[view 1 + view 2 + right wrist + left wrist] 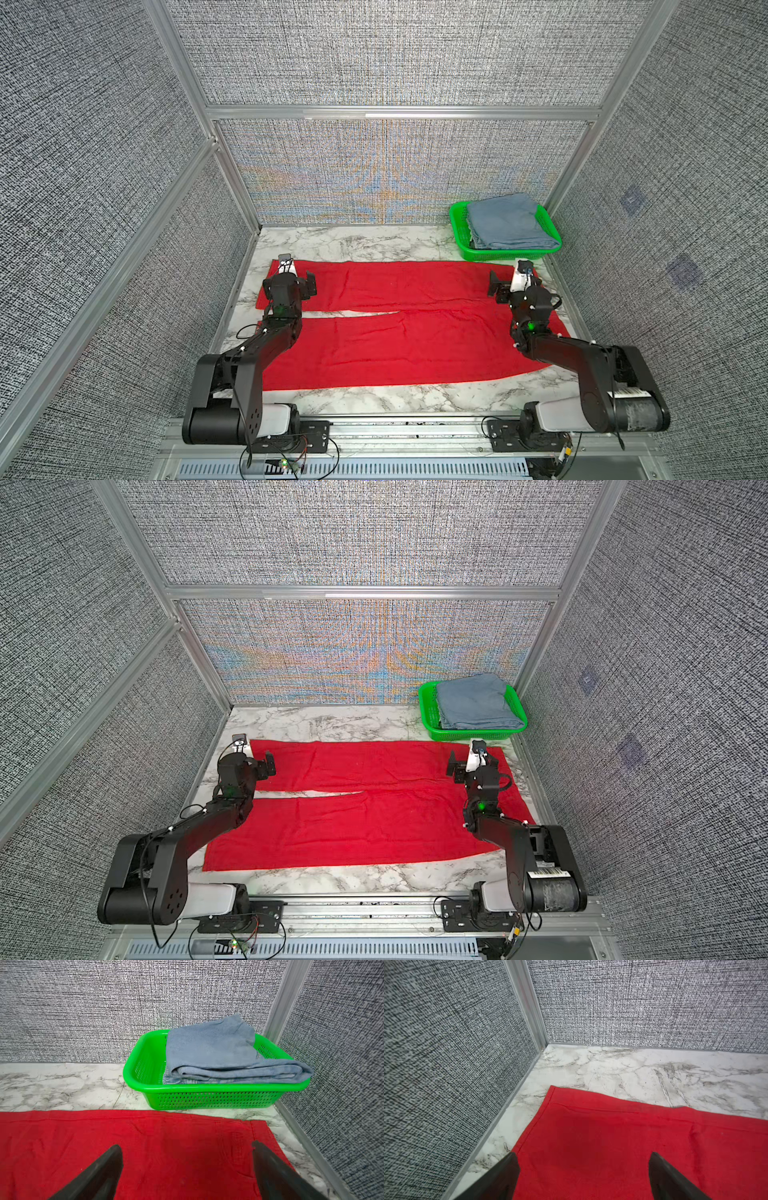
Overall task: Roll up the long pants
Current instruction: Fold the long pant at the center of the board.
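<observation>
**Position.** The long pants (pixel 395 332) are found spread flat on the marble table (pixel 353 245). The legs run toward the robot's left, parted by a narrow slit, and the waist lies at the right.

**Grippers.** The left gripper (pixel 583 1155) is held over the far leg's cuff corner with jaws fully apart, and nothing is held. The right gripper (pixel 186 1145) is held over the far waist corner, equally wide and empty.

**Risks noted.**
- The cuff lies close to the side wall, so a finger could be driven against the wall or the tabletop on descent.
- Only the upper layer of the doubled cloth may be pinched. The lower layer would then be left behind and the fold skewed.
- Unequal lifting by the two arms is judged likely to produce a slanted edge and later a loose, coned roll.
- The green basket (pixel 207 1093), holding a blue-grey garment (pixel 212 1049), stands just beyond the waist edge and could be knocked by the right arm.
- Existing wrinkles may be trapped inside the roll.
</observation>
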Tool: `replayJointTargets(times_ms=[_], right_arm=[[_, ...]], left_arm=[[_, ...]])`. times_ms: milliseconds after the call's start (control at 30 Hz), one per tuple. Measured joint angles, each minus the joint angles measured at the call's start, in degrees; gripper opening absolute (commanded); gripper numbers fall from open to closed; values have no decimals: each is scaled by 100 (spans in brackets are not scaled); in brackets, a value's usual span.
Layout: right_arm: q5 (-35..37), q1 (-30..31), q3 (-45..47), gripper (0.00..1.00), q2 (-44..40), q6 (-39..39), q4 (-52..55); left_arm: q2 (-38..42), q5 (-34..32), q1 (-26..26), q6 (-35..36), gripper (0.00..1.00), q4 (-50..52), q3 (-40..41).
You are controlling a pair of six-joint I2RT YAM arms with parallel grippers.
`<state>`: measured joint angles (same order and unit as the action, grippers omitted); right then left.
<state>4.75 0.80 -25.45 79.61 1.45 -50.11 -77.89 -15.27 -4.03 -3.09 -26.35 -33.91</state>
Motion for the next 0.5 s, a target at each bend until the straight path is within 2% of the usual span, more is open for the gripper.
replayJointTargets(times_ms=[133,300,500], right_arm=[[175,-20,-660,99,-219,129,1198],[157,-205,-1655,99,-59,229,2691],[-256,-802,-2391,99,457,146,3965]], left_arm=[[-92,-76,0,-125,96,990,-634],[-706,-74,46,-160,96,2343,-1840],[-1239,435,614,-149,95,3491,-2802]])
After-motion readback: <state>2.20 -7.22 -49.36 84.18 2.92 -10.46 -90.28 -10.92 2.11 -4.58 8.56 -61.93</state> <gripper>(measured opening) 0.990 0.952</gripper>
